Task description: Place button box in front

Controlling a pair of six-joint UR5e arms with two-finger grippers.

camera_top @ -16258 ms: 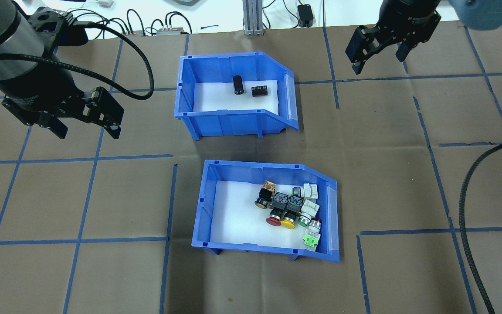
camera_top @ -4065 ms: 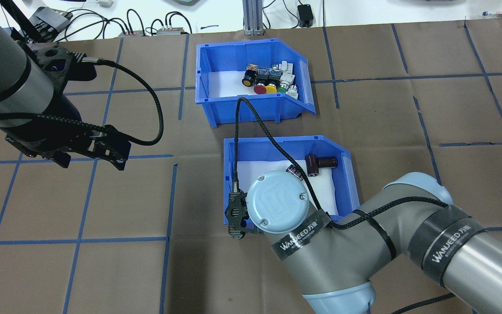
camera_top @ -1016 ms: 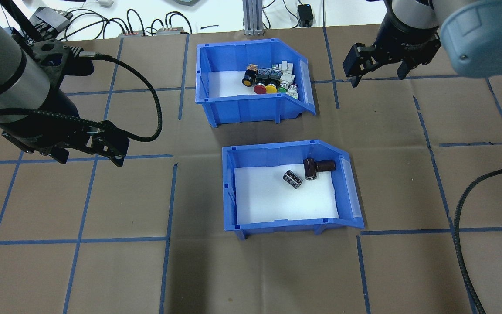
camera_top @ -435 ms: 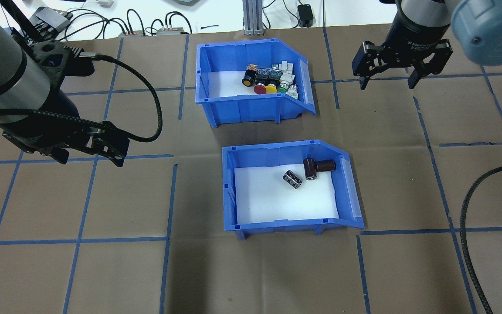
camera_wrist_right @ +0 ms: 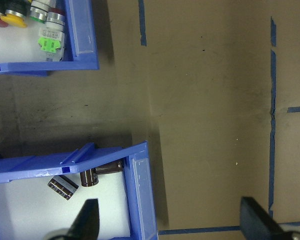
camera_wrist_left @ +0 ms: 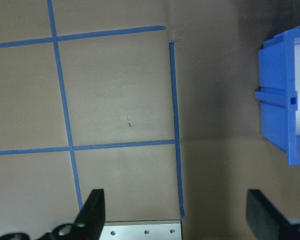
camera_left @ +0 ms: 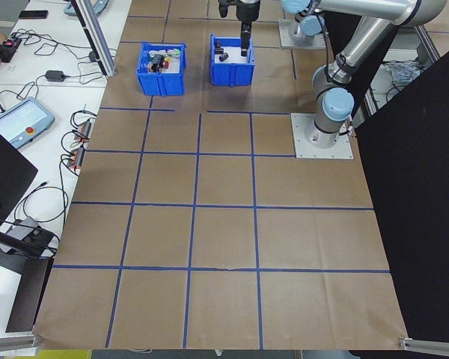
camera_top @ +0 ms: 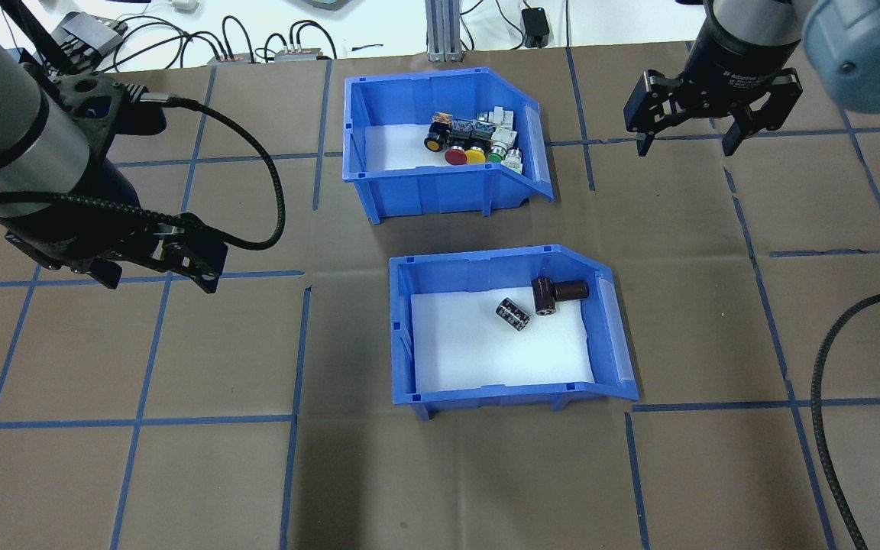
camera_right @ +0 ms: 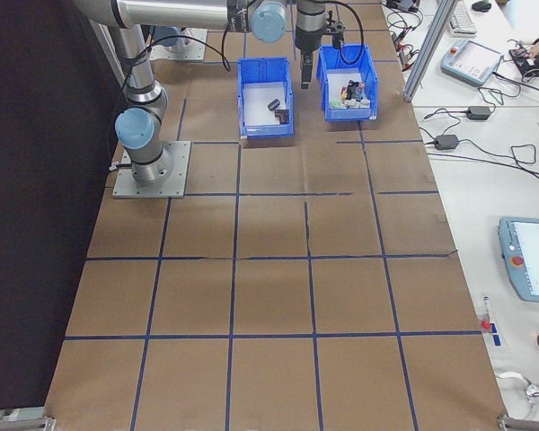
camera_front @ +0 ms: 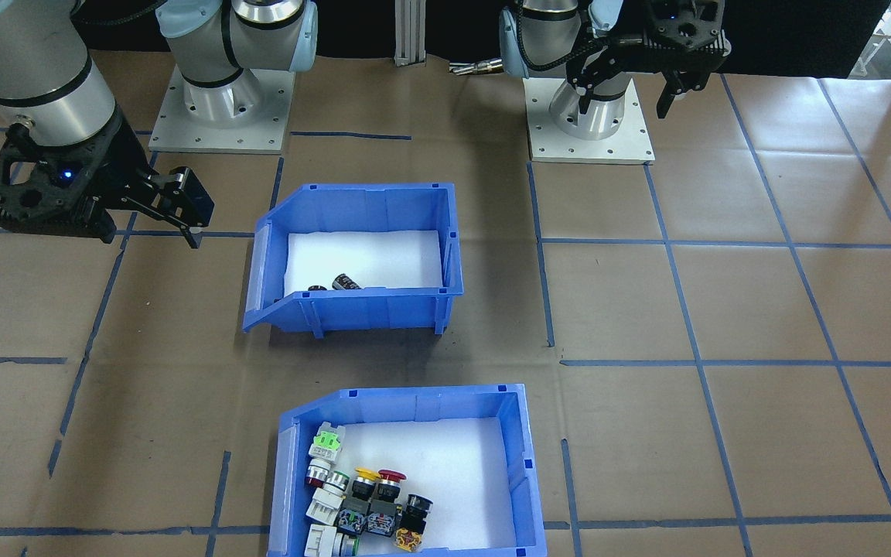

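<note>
Now button box (camera_top: pixel 440 145) sits on far row, beyond bin of dark parts (camera_top: pixel 501 328). I see left gripper (camera_top: pixel 156 263) and right gripper (camera_top: pixel 715 126) wide open, empty. Placement probably done; I retract high, avoiding rims.

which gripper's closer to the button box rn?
Right. In the overhead view the right gripper hovers open just off the button box's sloped open end. The left gripper hangs open farther off, past its opposite, closed end and nearer the robot.
</note>
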